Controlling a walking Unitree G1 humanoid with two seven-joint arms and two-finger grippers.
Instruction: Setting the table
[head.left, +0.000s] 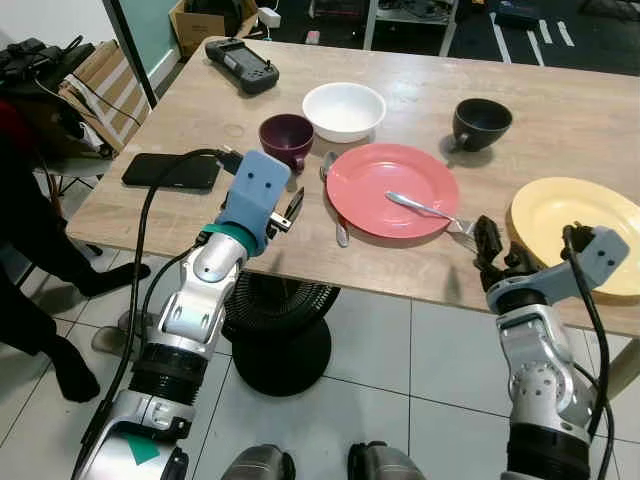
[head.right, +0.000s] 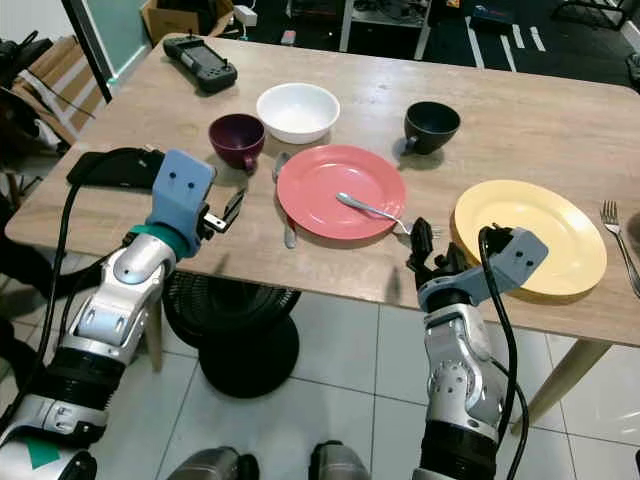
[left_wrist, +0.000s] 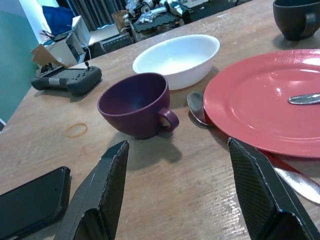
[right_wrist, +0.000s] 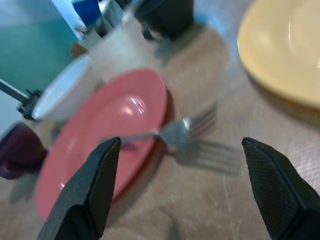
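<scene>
A red plate lies mid-table with a fork across it, the tines hanging over the rim toward my right gripper. That gripper is open, low at the table's near edge, and the fork tines sit just ahead between its fingers. A spoon lies along the plate's left side. Behind it stand a purple cup, a white bowl and a black cup. A yellow plate lies at the right. My left gripper is open, empty, just over the table's near edge and short of the purple cup.
A black phone lies at the left table edge and a handheld controller at the far left corner. Another fork lies right of the yellow plate. A floor fan stands under the table. A person's legs are at the left.
</scene>
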